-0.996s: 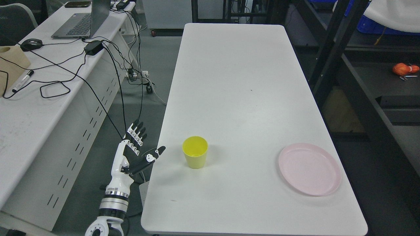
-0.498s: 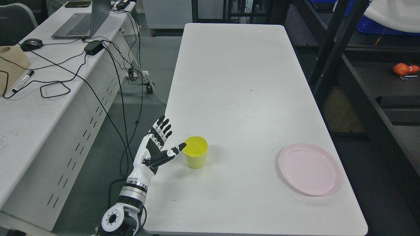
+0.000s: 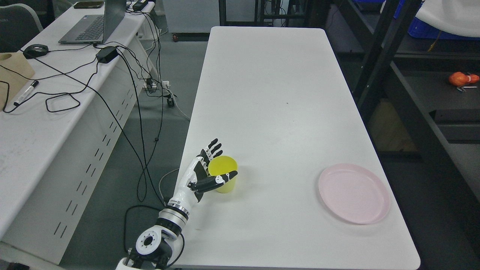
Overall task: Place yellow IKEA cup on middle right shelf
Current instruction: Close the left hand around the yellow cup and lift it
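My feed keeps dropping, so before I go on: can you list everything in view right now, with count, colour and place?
cup: 1, yellow, upright on the near left of the white table.
plate: 1, pink, near right of the table.
table: 1, white, centre.
desk: 1, white, left.
laptop: 1, grey, far end of the desk.
cables: several, black, across the desk and down to the floor.
marker: 1, white and black, on the desk.
shelf rack: 1, black, right.
orange object: 1, on the rack.
left robot hand: 1, white and black, fingers open around the cup, thumb across its front.
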Controlling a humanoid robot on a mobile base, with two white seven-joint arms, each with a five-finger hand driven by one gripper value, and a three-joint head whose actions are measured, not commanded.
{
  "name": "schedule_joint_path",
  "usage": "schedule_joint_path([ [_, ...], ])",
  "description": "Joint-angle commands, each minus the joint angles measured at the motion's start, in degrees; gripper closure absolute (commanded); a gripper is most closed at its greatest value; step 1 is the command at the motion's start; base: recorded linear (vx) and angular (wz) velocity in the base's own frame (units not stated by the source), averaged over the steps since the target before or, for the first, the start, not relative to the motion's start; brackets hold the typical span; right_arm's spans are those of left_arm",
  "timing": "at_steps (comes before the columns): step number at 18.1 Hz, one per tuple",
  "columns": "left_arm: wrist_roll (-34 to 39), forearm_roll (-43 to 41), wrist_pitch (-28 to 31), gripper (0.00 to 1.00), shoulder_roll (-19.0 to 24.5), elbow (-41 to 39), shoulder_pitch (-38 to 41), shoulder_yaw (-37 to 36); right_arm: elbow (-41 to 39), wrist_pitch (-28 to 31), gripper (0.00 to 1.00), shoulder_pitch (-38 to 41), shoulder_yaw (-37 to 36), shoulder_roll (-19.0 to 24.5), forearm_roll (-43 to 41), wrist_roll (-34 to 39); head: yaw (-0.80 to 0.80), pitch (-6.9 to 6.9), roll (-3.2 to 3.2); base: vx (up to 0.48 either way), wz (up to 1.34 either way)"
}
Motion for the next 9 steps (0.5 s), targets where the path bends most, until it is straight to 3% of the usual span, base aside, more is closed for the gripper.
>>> schedule_joint_path([
  [1, -0.3, -1.4, 0.5, 0.03, 1.0, 4.1, -0.6, -6.4, 0.0, 0.0, 0.01, 0.8, 1.0, -1.0, -1.4, 0.0, 0.0, 0.0, 0.0, 0.0, 0.0],
  [6, -0.3, -1.5, 1.7, 0.03, 1.0, 5.8, -0.6, -5.4, 0.0, 0.0, 0.01, 0.8, 1.0, -1.0, -1.4, 0.0, 0.0, 0.0, 0.0, 0.0, 0.0],
  [9, -0.3, -1.5, 1.5, 0.16, 1.0, 5.8, -0.6, -4.9, 0.0, 0.0, 0.01, 0.8, 1.0, -1.0, -1.4, 0.0, 0.0, 0.0, 0.0, 0.0, 0.0],
])
